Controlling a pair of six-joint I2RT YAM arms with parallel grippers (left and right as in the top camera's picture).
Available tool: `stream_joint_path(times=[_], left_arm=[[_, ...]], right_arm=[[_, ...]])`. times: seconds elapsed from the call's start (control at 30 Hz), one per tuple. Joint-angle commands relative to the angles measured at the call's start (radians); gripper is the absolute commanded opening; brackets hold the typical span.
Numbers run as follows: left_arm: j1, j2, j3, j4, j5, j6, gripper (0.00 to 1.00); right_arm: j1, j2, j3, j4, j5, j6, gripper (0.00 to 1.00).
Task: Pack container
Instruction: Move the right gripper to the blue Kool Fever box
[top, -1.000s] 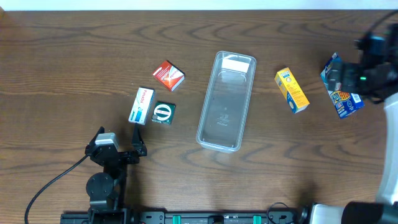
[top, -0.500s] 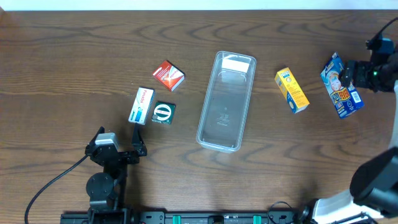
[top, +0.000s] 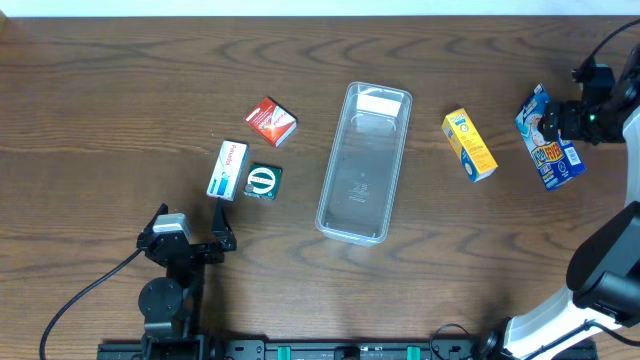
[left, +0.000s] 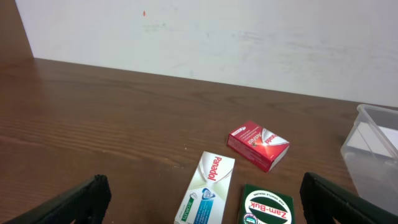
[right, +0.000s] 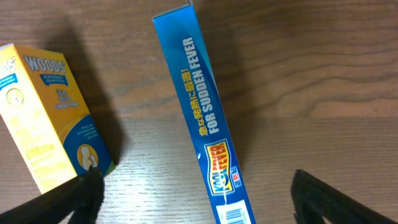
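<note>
The container (top: 363, 163), a long clear plastic tray, lies mid-table; its far corner shows in the left wrist view (left: 373, 146). My right gripper (top: 560, 120) (right: 202, 199) hangs open above a blue Kool Fever box (top: 550, 140) (right: 205, 124), one finger on each side with wide gaps. A yellow Woods box (top: 469, 145) (right: 46, 118) lies to its left. My left gripper (top: 192, 222) (left: 205, 202) rests open and empty near the front edge. Ahead of it lie a white Panadol box (top: 228, 169) (left: 206, 186), a green Zam-Buk box (top: 264, 181) (left: 267, 206) and a red box (top: 271, 121) (left: 257, 144).
A white patch (top: 383, 103) shows at the far end of the tray. A black cable (top: 80, 300) runs from the left gripper toward the front left. A white wall (left: 217, 37) stands behind the table's back edge.
The right arm has shifted a little to the right above the blue box, uncovering more of its top. The left arm and all boxes have stayed put.
</note>
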Motion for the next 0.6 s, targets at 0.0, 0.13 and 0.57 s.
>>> stream_joint_path(times=[0.0, 0.13, 0.57], left_arm=[[0.003, -0.005, -0.016, -0.037, -0.008, 0.013, 0.98], [0.003, -0.005, -0.016, -0.037, -0.008, 0.013, 0.98], [0.003, -0.005, -0.016, -0.038, -0.008, 0.013, 0.98]], right_arm=[[-0.001, 0.038, 0.019, 0.004, -0.012, -0.019, 0.87], [-0.001, 0.068, 0.019, 0.000, -0.012, -0.017, 0.82], [-0.001, 0.135, 0.018, -0.011, -0.013, -0.016, 0.58]])
